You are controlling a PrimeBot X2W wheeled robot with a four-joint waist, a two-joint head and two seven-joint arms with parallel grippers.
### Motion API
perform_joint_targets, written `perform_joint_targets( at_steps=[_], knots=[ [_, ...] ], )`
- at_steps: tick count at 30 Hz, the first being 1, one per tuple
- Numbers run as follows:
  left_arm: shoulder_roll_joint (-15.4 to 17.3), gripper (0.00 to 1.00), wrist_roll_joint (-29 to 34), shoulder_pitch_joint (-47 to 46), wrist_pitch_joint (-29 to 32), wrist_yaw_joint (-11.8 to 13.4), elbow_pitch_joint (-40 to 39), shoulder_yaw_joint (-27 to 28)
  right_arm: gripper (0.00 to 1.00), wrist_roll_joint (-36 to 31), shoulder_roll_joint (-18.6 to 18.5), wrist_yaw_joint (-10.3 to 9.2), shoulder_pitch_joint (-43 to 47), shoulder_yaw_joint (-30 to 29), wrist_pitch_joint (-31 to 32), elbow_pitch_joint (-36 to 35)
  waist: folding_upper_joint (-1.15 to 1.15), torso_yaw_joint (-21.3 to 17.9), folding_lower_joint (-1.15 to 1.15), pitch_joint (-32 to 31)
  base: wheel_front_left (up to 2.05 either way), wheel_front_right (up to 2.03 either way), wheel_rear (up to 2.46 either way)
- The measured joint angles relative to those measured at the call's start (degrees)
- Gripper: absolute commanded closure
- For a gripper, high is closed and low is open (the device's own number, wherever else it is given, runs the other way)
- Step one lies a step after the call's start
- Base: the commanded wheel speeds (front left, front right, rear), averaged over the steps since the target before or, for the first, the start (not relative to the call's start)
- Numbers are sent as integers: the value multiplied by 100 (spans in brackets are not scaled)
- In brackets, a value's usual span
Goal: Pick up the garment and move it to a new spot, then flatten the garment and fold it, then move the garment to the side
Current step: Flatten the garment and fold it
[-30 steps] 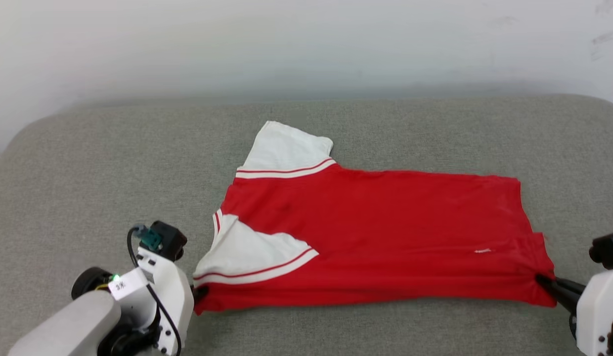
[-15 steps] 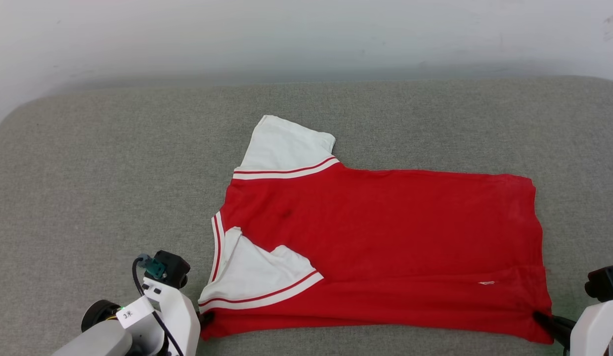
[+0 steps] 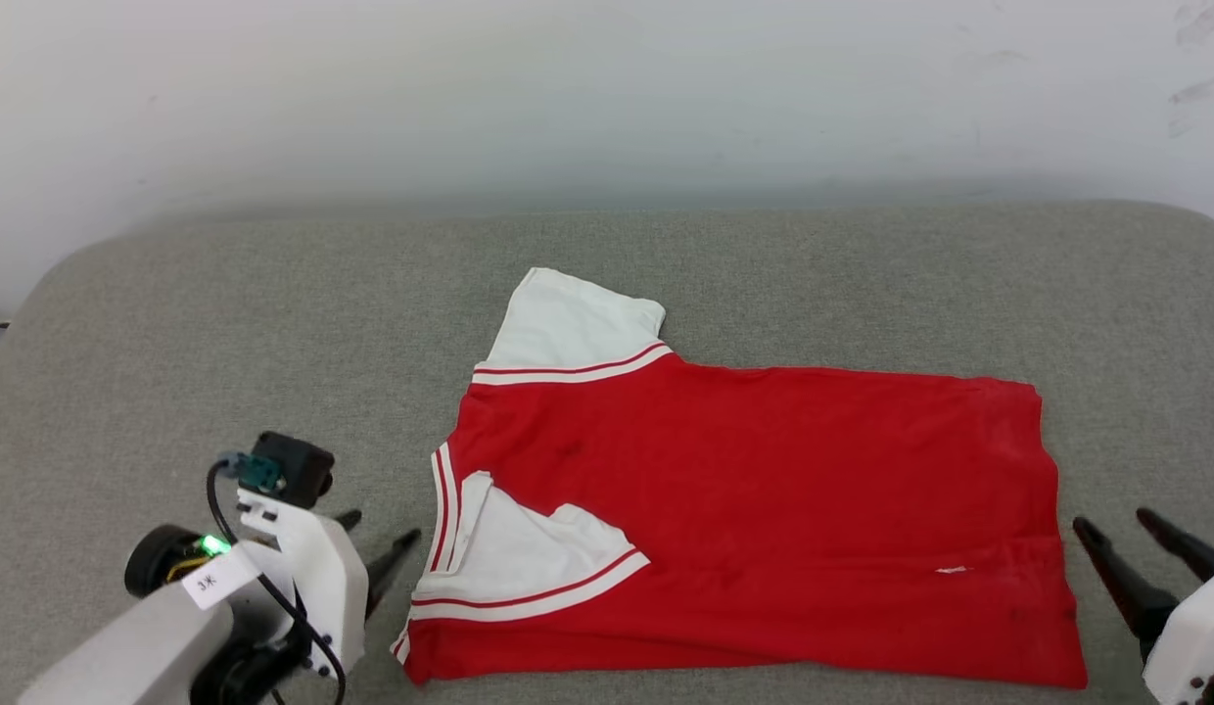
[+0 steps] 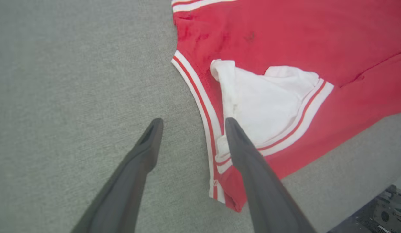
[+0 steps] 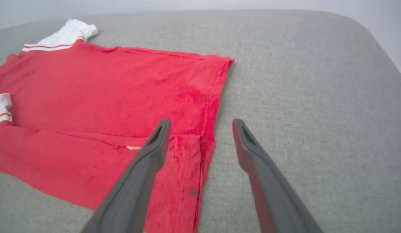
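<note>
Grey fabric cushion [image 3: 764, 264], rounded corners; plain white wall [image 3: 607, 88] behind.

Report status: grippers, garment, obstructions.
Left gripper open, beside collar end. Right gripper open, beside hem. Garment lying partly folded on grey cushion, ungripped. No obstruction seen.

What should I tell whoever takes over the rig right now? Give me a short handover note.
Left gripper: open, holding nothing, by the collar end of the garment.
Right gripper: open, holding nothing, by the hem end.
Garment: lies flat on the grey cushion, collar to the robot's left, hem to its right.
Done: garment spread out; near long edge folded over, so the near white sleeve lies on top of the red body.
Left: the far white sleeve sticks out unfolded; fold that side in, finish the fold, then move the garment to the side.
</note>
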Motion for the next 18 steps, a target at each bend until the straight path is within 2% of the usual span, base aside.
perform_joint_targets(
  at_steps=[8, 14, 18],
  knots=[
    [116, 0, 334, -698, -511, 279, -240, 443, 0, -1204, 727, 0, 15, -1199, -980, -705, 0, -153, 0, 23, 0, 0, 0],
    [-15, 0, 559, -1507, -678, 288, -140, 669, 0, -2002, 1485, 0, 211, -1811, -1069, -1751, 0, -291, 1, 309, 0, 0, 0],
    [-119, 0, 643, -2110, -531, 174, 76, 708, 0, -2377, 1902, 0, 364, -2005, -980, -2447, 0, -398, 1, 590, 0, 0, 0]
  ],
)
